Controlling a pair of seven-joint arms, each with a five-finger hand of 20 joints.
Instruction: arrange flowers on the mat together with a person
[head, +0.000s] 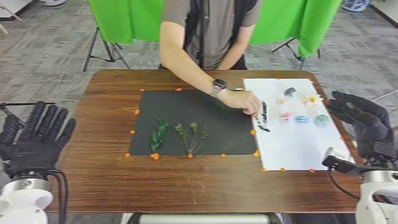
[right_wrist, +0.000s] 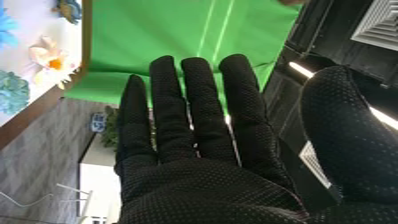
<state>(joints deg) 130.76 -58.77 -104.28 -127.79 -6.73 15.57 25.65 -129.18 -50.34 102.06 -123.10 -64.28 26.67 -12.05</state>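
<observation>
Bench (head: 178, 185) of brown wood stretches before us, with a black mat (head: 160, 107) left of centre and a white mat (head: 293, 150) on its right. Near the left of the black mat we see a leafy green sprig (head: 159, 136), and just right of it a branching green sprig (head: 192, 137). On the white mat we have a pink flower (head: 286, 117), a blue flower (head: 302, 119) and a teal flower (head: 322, 118) in a row, left to right; farther off lie a cream flower (head: 311, 100) with an orange centre and a small dark thing (head: 290, 92) we cannot make out. From the far side a person (head: 206, 37) leans in, the person's hand (head: 240, 101) at a slim black-and-white thing (head: 263, 120) by the white mat's left edge; we cannot tell how firmly it is gripped. Our left hand (head: 34, 145) is at the bench's left side, its fingers straight and spread, with nothing in it. Our right hand (head: 362, 120) is at the right, beside the white mat, empty too; in the wrist view the right hand (right_wrist: 204, 185) has straight fingers slightly apart and the thumb well away from them. Beyond the bench hangs green cloth (head: 289, 25).
</observation>
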